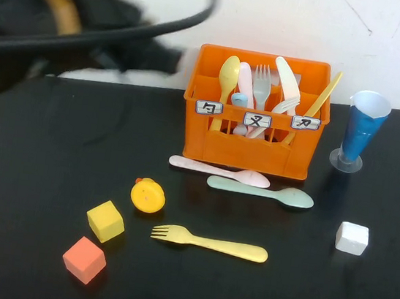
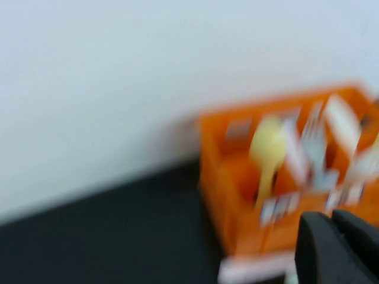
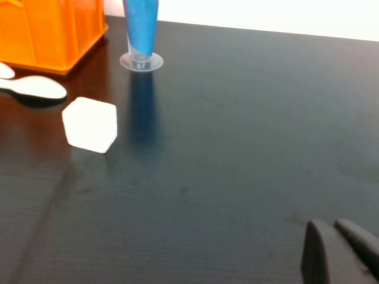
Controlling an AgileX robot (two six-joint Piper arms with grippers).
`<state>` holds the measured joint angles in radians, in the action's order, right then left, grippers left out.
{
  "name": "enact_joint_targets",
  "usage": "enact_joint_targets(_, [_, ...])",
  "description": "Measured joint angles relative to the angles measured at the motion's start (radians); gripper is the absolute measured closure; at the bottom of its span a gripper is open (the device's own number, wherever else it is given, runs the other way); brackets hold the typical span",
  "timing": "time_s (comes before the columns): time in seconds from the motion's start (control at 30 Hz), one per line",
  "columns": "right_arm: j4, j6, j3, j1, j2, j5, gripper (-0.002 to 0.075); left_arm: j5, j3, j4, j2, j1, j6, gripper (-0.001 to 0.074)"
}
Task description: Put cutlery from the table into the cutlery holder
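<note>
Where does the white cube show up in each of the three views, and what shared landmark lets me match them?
High view: the white cube lies on the table's right side, in front of the blue cone cup.
Left wrist view: not in it.
Right wrist view: the cube lies near the cup and the mint spoon's bowl.
Shared landmark: the orange cutlery holder.

A plain white wall (image 1: 290, 21) runs behind the desk (image 1: 53, 145), meeting its far edge in a straight line. A thin, dark, crack-like line marks the wall near the upper right of the high view. The desk surface is flat matte black with a fine grain, and it carries soft sheen and faint reflections under even, diffuse light
</note>
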<state>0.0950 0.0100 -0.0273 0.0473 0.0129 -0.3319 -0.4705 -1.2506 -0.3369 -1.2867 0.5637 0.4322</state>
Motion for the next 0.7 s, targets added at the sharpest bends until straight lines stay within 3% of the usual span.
enact_joint_targets(0.47, [0.0, 0.0, 0.0, 0.0, 0.0, 0.0, 0.0729, -0.536, 0.045, 0.098, 0.206, 0.0, -0.072, 0.0734])
enact_joint_targets(0.6, [0.0, 0.0, 0.0, 0.0, 0.0, 0.0, 0.0729, -0.53, 0.143, 0.036, 0.263, 0.0, 0.036, 0.0735])
enact_joint_targets(0.7, [0.0, 0.0, 0.0, 0.0, 0.0, 0.0, 0.0729, -0.406, 0.304, -0.019, 0.327, -0.003, 0.101, 0.0735])
